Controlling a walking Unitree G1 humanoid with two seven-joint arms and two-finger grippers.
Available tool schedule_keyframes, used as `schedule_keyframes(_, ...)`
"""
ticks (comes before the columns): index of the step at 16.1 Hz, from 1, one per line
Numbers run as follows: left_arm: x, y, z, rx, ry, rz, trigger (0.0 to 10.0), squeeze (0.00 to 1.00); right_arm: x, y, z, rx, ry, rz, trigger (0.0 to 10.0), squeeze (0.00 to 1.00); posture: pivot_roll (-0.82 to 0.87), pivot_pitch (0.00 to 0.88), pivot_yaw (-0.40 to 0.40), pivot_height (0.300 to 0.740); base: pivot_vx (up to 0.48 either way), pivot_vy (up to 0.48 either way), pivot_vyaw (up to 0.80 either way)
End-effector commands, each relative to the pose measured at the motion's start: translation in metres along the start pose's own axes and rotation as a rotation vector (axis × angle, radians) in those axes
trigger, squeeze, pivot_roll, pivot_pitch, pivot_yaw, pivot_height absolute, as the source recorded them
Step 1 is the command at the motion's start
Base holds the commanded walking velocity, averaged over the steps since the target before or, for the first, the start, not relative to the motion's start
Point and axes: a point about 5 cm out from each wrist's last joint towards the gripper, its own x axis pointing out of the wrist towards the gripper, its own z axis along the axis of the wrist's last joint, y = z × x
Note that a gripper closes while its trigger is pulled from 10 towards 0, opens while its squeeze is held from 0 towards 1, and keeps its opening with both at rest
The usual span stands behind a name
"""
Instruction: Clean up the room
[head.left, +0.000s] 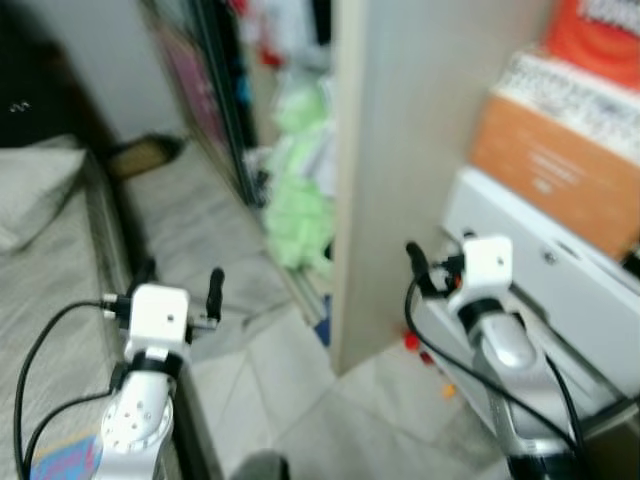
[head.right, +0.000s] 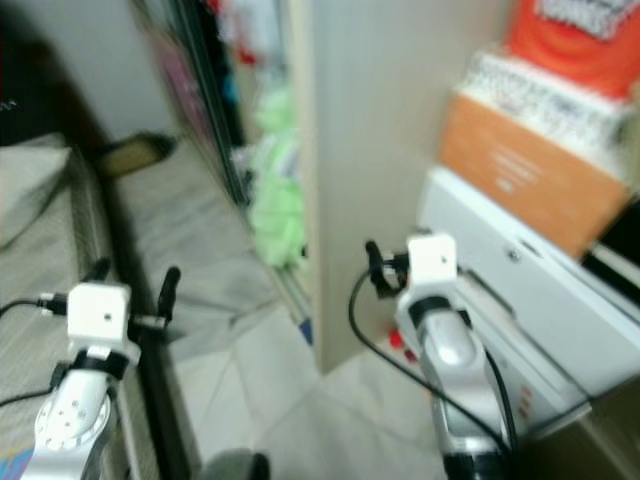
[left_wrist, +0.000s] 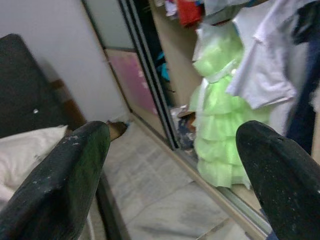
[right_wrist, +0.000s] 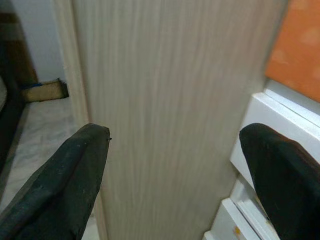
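Both eye views are blurred, so the print on the orange box (head.left: 560, 170) and the white box (head.left: 560, 85) above it cannot be read. The small red bits (head.left: 418, 348) on the floor by the wardrobe's side panel (head.left: 400, 170) are too smeared to identify. The green dress (left_wrist: 220, 120) is cut partly by that panel in the eye views. The pillow (left_wrist: 25, 152) runs off the picture's edge. The dark shape (head.left: 262, 465) at the bottom edge is cropped and unclear.

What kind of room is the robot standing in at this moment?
Most likely a bedroom. A bed with a white pillow stands on the robot's left, and an open wardrobe ahead holds hanging clothes, among them a green ruffled dress.
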Motion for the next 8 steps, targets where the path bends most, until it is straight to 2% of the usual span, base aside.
schedule_keyframes(1, 0.001, 0.003, 0.001, 0.013, -0.001, -0.008, 10.0, 0.0, 0.0, 0.006, 0.001, 0.007, -0.002, 0.035, 10.0, 0.0, -0.03, 0.044, -0.011, 0.74, 0.0, 0.0, 0.8)
schedule_keyframes(5, 0.003, 0.003, 0.001, 0.014, -0.006, -0.012, 10.0, 0.0, -0.004, 0.02, -0.017, -0.022, 0.121, 0.177, 10.0, 0.0, -0.03, 0.034, -0.013, 0.74, 0.0, 0.0, 0.8)
schedule_keyframes(8, 0.005, 0.003, 0.001, 0.016, -0.011, -0.012, 10.0, 0.0, -0.002, 0.023, -0.014, -0.017, 0.098, 0.213, 10.0, 0.0, -0.03, 0.028, -0.015, 0.74, 0.0, 0.0, 0.8)
